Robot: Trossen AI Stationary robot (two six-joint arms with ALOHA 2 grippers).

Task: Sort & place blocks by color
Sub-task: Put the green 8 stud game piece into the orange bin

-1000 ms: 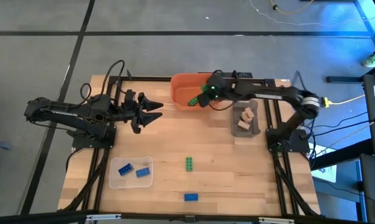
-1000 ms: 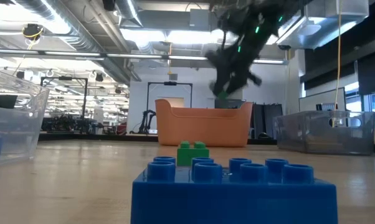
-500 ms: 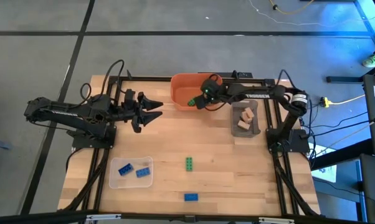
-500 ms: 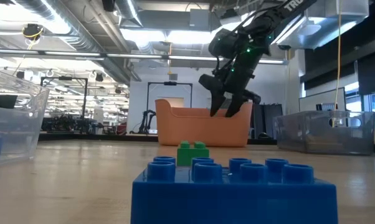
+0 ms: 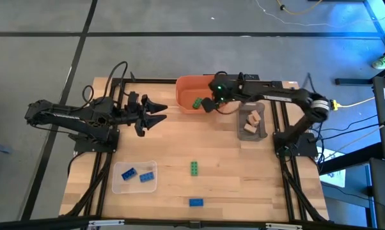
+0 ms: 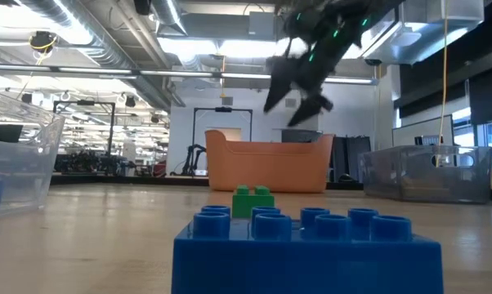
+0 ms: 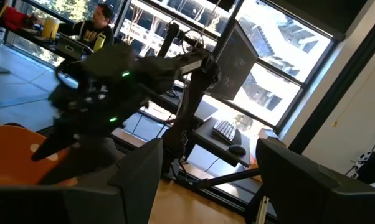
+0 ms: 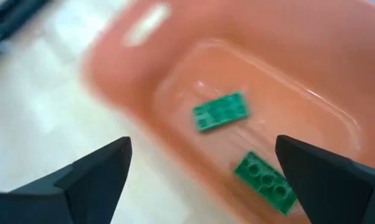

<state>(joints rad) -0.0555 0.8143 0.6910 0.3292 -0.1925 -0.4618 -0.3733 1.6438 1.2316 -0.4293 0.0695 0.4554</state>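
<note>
Two green blocks (image 8: 220, 112) (image 8: 264, 180) lie flat on the bottom of the orange bowl (image 5: 187, 89) at the table's far middle. My right gripper (image 8: 203, 142) (image 5: 206, 106) hangs open above the bowl's near right rim and touches nothing; the low view shows it (image 6: 299, 86) well above the bowl (image 6: 266, 163). Another green block (image 5: 195, 167) and a blue block (image 5: 196, 202) lie on the table near the front. Two blue blocks (image 5: 136, 174) lie in the clear tray (image 5: 119, 186). My left gripper (image 5: 165, 113) waits open, raised over the table's left side.
A grey tray (image 5: 261, 132) with tan blocks (image 5: 251, 121) stands right of the bowl, under my right arm. The clear tray sits at the near left. Bare wood (image 5: 231, 172) lies between the trays.
My right gripper has dipped toward the orange bowl, opened wide and risen again above it. The green block that it carried now lies in the bowl.
</note>
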